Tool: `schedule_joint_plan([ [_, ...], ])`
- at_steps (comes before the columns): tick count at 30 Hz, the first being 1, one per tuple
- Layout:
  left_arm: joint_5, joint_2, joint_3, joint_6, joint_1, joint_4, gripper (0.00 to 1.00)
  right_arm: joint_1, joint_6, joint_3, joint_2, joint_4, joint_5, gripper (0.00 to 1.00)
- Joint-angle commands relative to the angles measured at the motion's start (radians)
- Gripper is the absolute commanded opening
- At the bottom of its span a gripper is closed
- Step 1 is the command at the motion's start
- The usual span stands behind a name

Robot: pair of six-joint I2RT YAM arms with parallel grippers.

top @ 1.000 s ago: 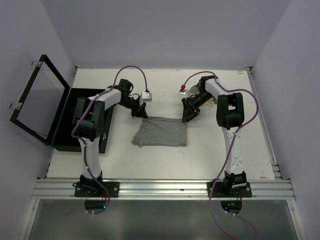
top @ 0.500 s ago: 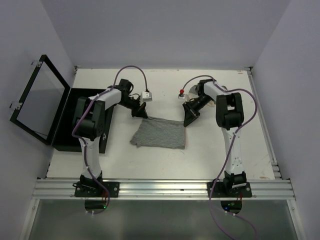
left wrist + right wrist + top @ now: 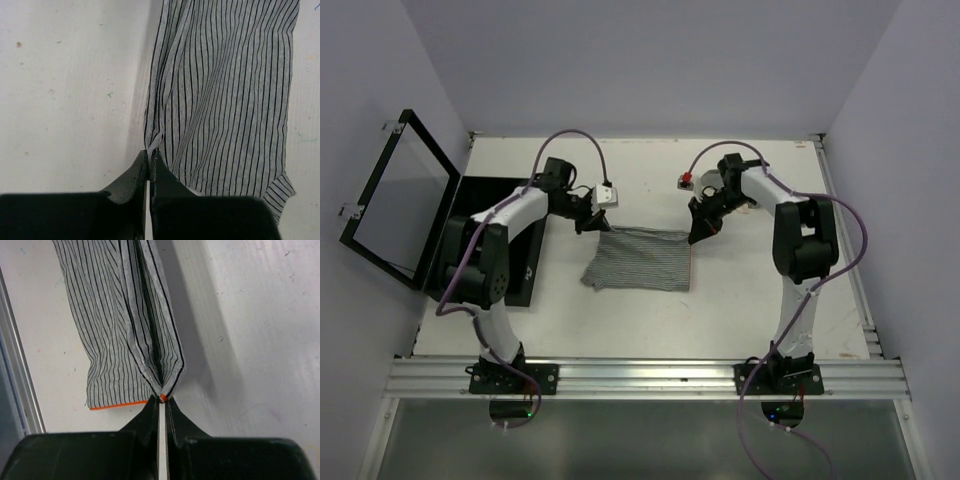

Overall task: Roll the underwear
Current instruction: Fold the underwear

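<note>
A grey underwear (image 3: 642, 259) with thin black stripes lies in the middle of the white table (image 3: 750, 300), its far edge lifted between the two arms. My left gripper (image 3: 594, 227) is shut on its far left corner, and the left wrist view shows the cloth (image 3: 225, 95) pinched at the tips of that gripper (image 3: 150, 155). My right gripper (image 3: 696, 235) is shut on the far right corner. In the right wrist view the fabric (image 3: 125, 320) puckers into the tips of the right gripper (image 3: 163, 399) at an orange-trimmed hem (image 3: 120, 404).
A flat black box (image 3: 460, 240) with its hinged lid (image 3: 395, 200) swung open stands at the table's left side. A metal rail (image 3: 650, 375) runs along the near edge by the arm bases. Purple cables loop above both arms.
My right gripper has shut on the underwear's far right corner. Both grippers have risen slightly toward the back, lifting and stretching the far edge between them.
</note>
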Motion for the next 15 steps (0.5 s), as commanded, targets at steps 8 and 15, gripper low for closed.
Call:
schedule_joint_plan([
  [8, -0.076, -0.238, -0.231, 0.166, -0.028, 0.139, 0.00, 0.115, -0.148, -0.336, -0.320, 0.369, 0.130, 0.00],
  [15, -0.121, -0.431, -0.514, 0.300, -0.057, 0.354, 0.00, 0.159, -0.180, -0.485, -0.436, 0.512, 0.212, 0.00],
])
